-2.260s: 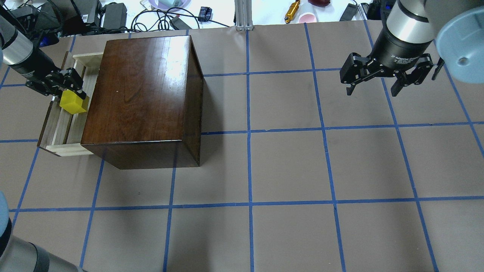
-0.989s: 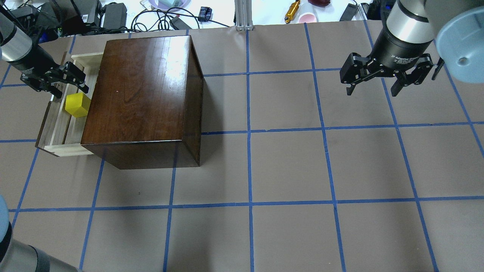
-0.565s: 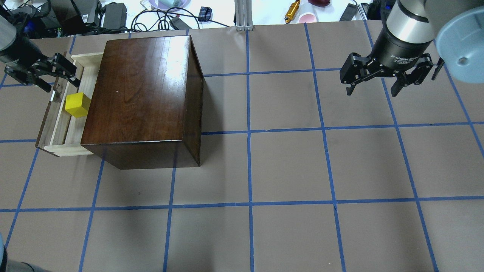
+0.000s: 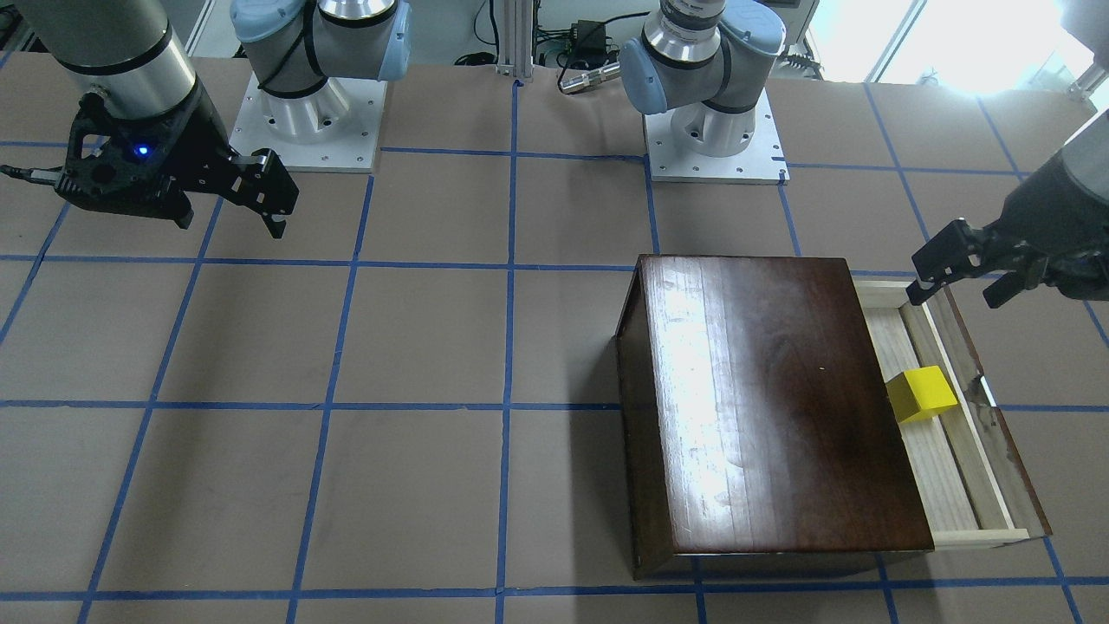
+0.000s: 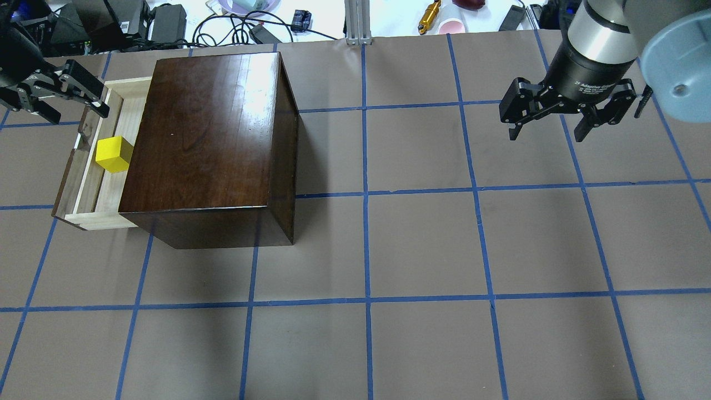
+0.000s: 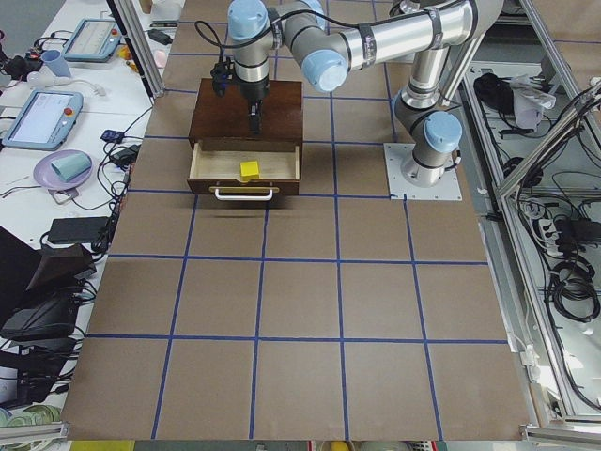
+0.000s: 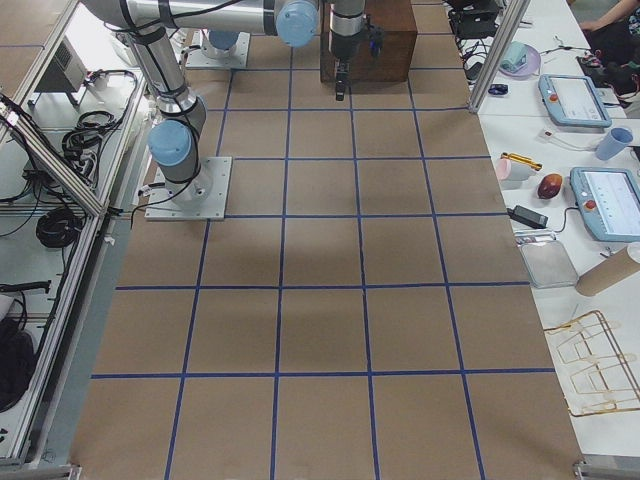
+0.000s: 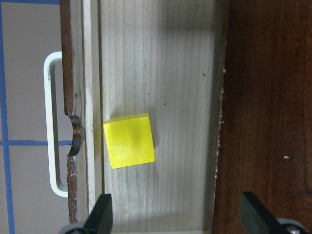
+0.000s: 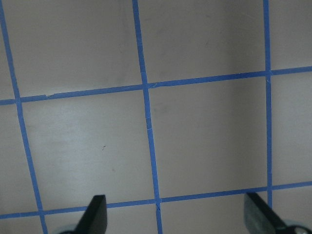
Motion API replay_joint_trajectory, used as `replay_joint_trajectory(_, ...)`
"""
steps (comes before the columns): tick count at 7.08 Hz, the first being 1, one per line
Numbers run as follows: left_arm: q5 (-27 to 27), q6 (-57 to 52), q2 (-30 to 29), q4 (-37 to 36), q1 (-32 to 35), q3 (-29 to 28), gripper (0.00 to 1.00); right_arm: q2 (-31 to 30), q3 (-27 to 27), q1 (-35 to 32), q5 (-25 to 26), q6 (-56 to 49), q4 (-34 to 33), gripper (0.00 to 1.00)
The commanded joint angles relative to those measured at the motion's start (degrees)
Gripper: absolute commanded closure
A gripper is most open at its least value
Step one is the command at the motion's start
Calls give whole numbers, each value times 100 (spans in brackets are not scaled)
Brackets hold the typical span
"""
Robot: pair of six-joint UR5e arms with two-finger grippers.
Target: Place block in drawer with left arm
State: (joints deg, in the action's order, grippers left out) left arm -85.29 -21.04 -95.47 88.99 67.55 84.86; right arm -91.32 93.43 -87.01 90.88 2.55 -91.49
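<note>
The yellow block (image 5: 114, 155) lies on the pale floor of the open drawer (image 5: 103, 219), close to the dark-brown cabinet (image 5: 211, 139). It also shows in the front view (image 4: 923, 393) and in the left wrist view (image 8: 129, 140), free of both fingers. My left gripper (image 5: 81, 116) is open and empty. It hangs above the drawer's far end, apart from the block, as the front view (image 4: 953, 299) also shows. My right gripper (image 5: 547, 136) is open and empty, above bare table at the far right.
The drawer's dark front panel carries a white handle (image 8: 51, 126). Cables and power bricks (image 5: 166, 22) lie beyond the table's far edge. The two arm bases (image 4: 303, 121) (image 4: 710, 139) stand on the robot's side of the table.
My left gripper let go of the block, opened, and drew up and away toward the far left. The block now rests in the drawer. The right arm has not moved.
</note>
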Motion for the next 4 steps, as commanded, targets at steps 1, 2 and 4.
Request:
replay_joint_trajectory(1, -5, 47, 457, 345, 56, 4, 4, 0, 0, 0, 0, 0, 0, 0)
replay_joint_trajectory(2, -14, 47, 537, 390, 56, 39, 4, 0, 0, 0, 0, 0, 0, 0)
replay_joint_trajectory(4, -5, 64, 617, 426, 117, 57, 0, 0, 0, 0, 0, 0, 0, 0)
